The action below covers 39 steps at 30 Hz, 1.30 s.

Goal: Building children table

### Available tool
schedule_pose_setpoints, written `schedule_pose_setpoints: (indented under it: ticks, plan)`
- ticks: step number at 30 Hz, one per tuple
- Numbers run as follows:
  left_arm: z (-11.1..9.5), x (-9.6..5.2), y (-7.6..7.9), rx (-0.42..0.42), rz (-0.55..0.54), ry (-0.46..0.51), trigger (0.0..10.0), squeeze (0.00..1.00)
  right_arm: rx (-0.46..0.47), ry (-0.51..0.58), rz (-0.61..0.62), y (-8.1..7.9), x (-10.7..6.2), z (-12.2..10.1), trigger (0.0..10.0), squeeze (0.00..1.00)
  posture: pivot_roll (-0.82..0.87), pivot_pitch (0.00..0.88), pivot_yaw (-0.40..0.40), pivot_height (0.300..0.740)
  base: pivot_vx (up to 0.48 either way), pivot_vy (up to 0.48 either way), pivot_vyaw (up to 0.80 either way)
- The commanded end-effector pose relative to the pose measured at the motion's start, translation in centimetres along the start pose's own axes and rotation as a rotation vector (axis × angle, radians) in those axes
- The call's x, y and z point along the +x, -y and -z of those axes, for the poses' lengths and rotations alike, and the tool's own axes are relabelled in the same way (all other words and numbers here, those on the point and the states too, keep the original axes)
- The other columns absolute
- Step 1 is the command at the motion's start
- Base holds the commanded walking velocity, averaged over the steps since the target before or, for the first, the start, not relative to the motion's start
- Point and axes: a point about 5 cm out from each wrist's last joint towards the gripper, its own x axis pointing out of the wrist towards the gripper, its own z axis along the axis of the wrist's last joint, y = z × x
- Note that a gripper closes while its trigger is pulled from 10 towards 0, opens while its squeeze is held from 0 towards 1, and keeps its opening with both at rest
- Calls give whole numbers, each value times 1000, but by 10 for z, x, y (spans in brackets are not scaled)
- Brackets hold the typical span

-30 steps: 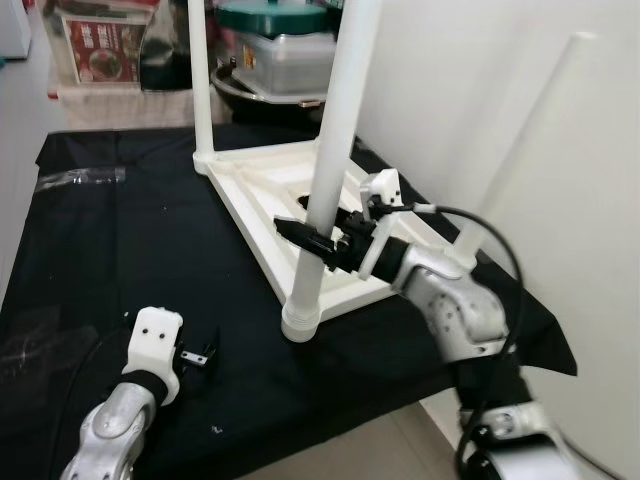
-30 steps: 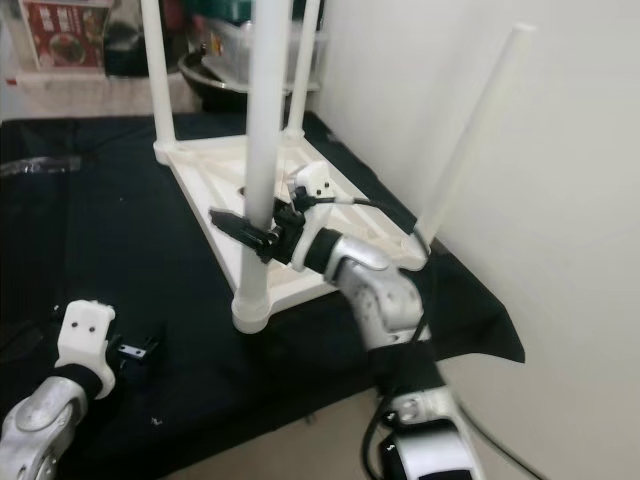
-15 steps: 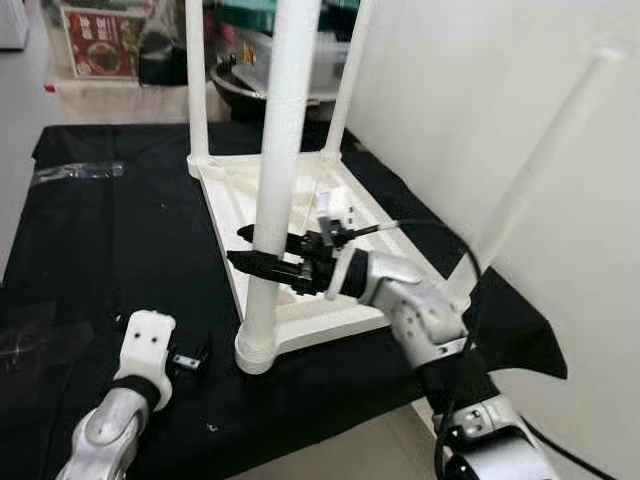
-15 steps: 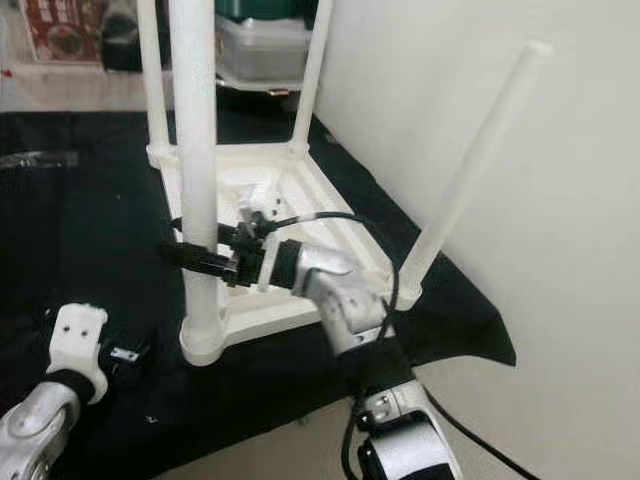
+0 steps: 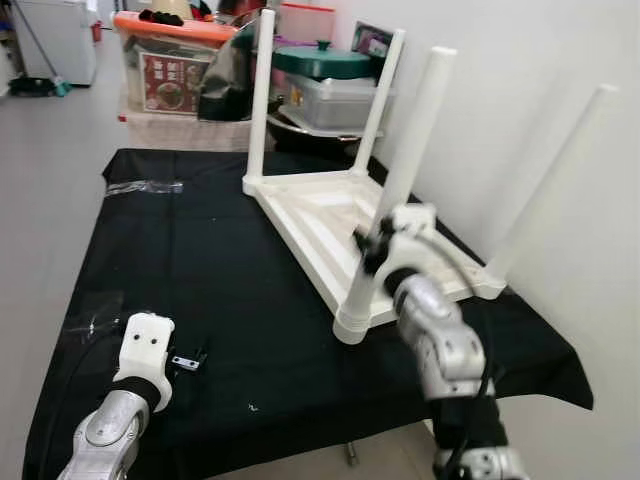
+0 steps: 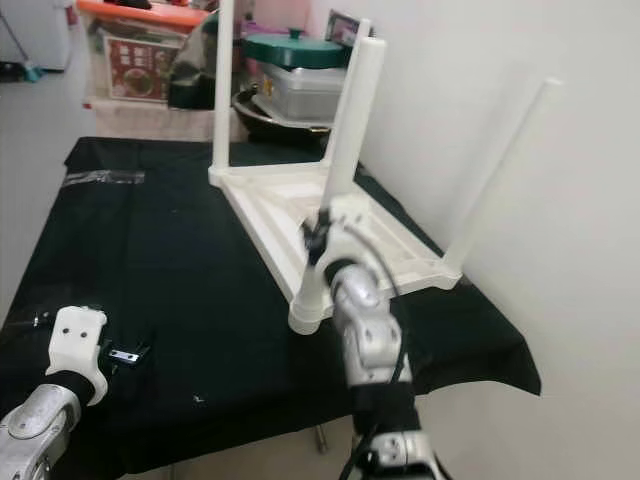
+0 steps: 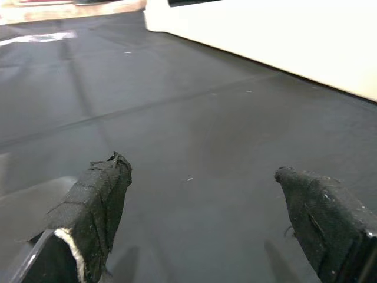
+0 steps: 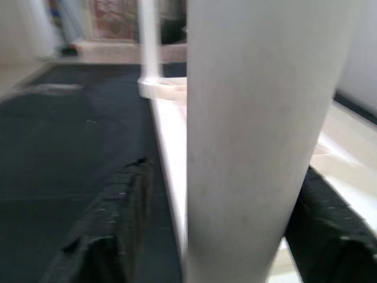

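Children table: white plastic children's table [image 5: 330, 215], flipped upside down on the desk, flat ribbed underside facing up, four smooth round legs pointing upward.
Desk: desk draped in matte black cloth [image 5: 200, 260], faintly creased, with a strip of clear tape [image 5: 140, 186] near the far left corner.
Nearest leg: thick white cylindrical table leg [image 5: 395, 210], seated in a round collar at the near corner of the tabletop frame, slightly tilted.
Right jaws: right gripper [image 8: 206, 236] at the lower part of that nearest leg, one black padded finger [image 8: 112, 218] on each side of the tube, spread around it; firm grip or loose, cannot tell.
Left jaws: left gripper [image 7: 200, 224] low over bare cloth at the near left of the desk, well apart from the table, black tape-wrapped fingers [image 7: 97, 200] held wide apart, nothing between them.
Background: clear plastic storage bins [image 5: 165, 70] and a grey lidded pot with green top [image 5: 325, 75] beyond the far desk edge; plain white wall on the right.
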Motion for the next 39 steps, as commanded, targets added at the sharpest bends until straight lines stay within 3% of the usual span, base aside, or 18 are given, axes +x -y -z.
schedule_pose_setpoints:
  ticks: [1,2,3,4,6,7,8,13,14,22,23,24,29,33,35,36,37,39]
  plan:
    - [2,2,4,6,20,-9,10000,0,38,40,-134,-14,5,-13,10000,1000,174,0,-135,740,0,0,0]
    - [1,3,3,7,20,-7,10000,0,40,56,-262,-21,8,-24,10000,761,173,0,-136,740,0,0,0]
    - [1,3,3,7,20,-6,10000,0,64,78,-390,-26,8,-35,10000,0,170,0,-134,740,0,0,0]
    - [1,3,3,7,20,-6,10000,0,64,78,-390,-26,8,-35,10000,0,170,0,-134,740,0,0,0]
    - [2,4,3,6,21,-6,10000,0,45,144,-680,-29,1,-54,10000,0,175,0,-133,740,0,0,0]
    - [2,4,3,6,21,-6,10000,0,45,144,-680,-29,1,-54,10000,0,175,0,-133,740,0,0,0]
    - [3,4,4,6,25,-7,10000,0,-8,158,-835,-28,1,-57,10000,0,177,0,-133,740,0,0,0]
    - [1,5,7,7,35,-4,10000,0,-72,113,-909,-32,12,-49,10000,0,191,0,-140,740,0,0,0]
    - [0,3,6,11,26,0,10000,0,-94,72,-962,-42,22,-42,10000,0,228,0,-167,740,0,0,0]
    - [0,0,2,9,-2,1,10000,0,-140,21,-936,-61,41,-34,10000,0,248,0,-182,740,0,0,0]
    - [1,-3,3,7,-1,0,10000,0,-130,40,-957,-66,43,-35,4157,0,261,0,-185,740,0,0,0]
    - [1,-5,4,8,1,-3,10000,0,-100,76,-995,-68,43,-40,0,0,262,0,-186,740,0,0,0]
    - [1,-8,3,7,0,-6,10000,0,-71,126,-1034,-63,41,-48,0,0,256,0,-182,740,0,0,0]
    - [1,-6,1,12,3,-7,10000,0,-151,82,-804,-50,51,-45,0,0,242,0,-172,740,0,0,0]
    - [0,-3,1,13,7,-7,10000,0,-131,8,-204,-15,64,-34,0,0,215,0,-156,740,0,0,0]
    - [0,-3,1,13,7,-7,10000,0,-131,8,-204,-15,64,-34,0,0,215,0,-156,740,0,0,0]
    - [0,-2,2,11,11,-7,10000,0,-101,-11,46,2,61,-24,0,0,211,0,-151,740,0,0,0]
    - [2,-1,7,9,29,-12,10000,0,-63,-20,241,6,45,-4,0,0,204,0,-128,740,0,0,0]
